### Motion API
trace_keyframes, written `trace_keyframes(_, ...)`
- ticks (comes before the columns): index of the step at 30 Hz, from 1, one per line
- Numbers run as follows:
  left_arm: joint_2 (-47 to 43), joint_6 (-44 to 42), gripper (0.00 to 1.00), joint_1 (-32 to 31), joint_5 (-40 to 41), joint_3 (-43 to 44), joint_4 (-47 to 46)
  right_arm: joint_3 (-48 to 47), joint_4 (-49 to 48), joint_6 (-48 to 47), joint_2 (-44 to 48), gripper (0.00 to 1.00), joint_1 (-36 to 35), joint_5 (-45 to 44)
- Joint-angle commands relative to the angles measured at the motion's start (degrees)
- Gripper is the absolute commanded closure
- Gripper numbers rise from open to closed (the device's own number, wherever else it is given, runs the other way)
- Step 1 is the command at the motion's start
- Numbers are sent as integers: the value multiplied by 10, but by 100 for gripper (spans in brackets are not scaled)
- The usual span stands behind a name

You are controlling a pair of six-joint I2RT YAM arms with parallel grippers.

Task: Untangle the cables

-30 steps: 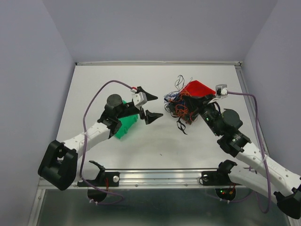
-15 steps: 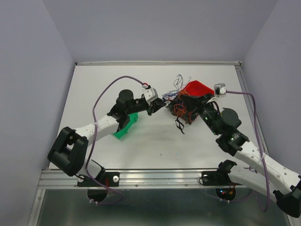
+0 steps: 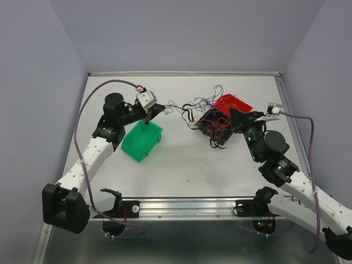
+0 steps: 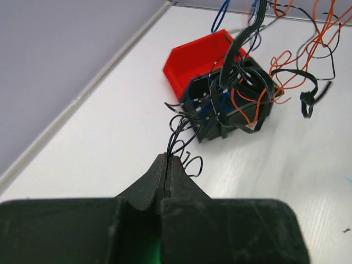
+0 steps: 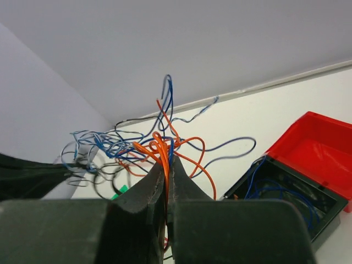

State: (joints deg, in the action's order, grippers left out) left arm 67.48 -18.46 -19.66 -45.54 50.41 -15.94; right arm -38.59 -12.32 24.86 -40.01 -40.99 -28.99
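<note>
Overhead, the thin curly cables (image 3: 212,116) in black, orange-red and blue form one tangled mass. It lies at about 2 o'clock from the centre of the white table (image 3: 181,170), heaped over and spilling out of a small black open-topped plastic bin (image 3: 219,133). A red plastic bin (image 3: 235,103) sits just beside the black bin, on its 1 o'clock side. A green plastic bin (image 3: 141,142) stands at 9 o'clock from table centre, well apart from the tangle.

Left gripper (image 3: 156,111): positioned over the green bin's 12 o'clock edge. Its jaws are pressed together on a few black strands. The left wrist view confirms this, with the strands running out of the closed tips towards 1 o'clock and on to the black bin. Overhead, the same strands stretch towards 3 o'clock into the mass.

Right gripper (image 3: 233,117): positioned at the 3 o'clock side of the tangle. Its jaws are closed on a bundle of orange strands. The right wrist view shows these pinched between the fingers, with blue and grey loops fanning out towards 10 o'clock.
</note>
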Motion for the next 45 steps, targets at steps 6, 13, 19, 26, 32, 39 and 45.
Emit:
trace_keyframes(6,-192,-184,100,134,119,21,275,-12,10,1,11,99,-3,-83)
trace_keyframes(13,-306,-215,100,222,317,-36,209,-17,11,-1,5,99,-3,-63)
trace_keyframes(19,-326,-228,100,248,327,12,225,-12,11,-3,16,99,-3,-33)
trace_keyframes(26,-292,-193,100,248,269,114,290,-35,0,-20,-46,99,-3,85)
trace_keyframes(32,-283,-171,100,249,161,193,317,-87,0,-46,-179,99,-4,260)
trace_keyframes(39,-279,-175,100,248,2,258,392,-128,1,-84,-271,54,-12,474)
trace_keyframes(45,-303,-165,100,248,-28,261,394,-110,-15,-102,-249,26,-18,467)
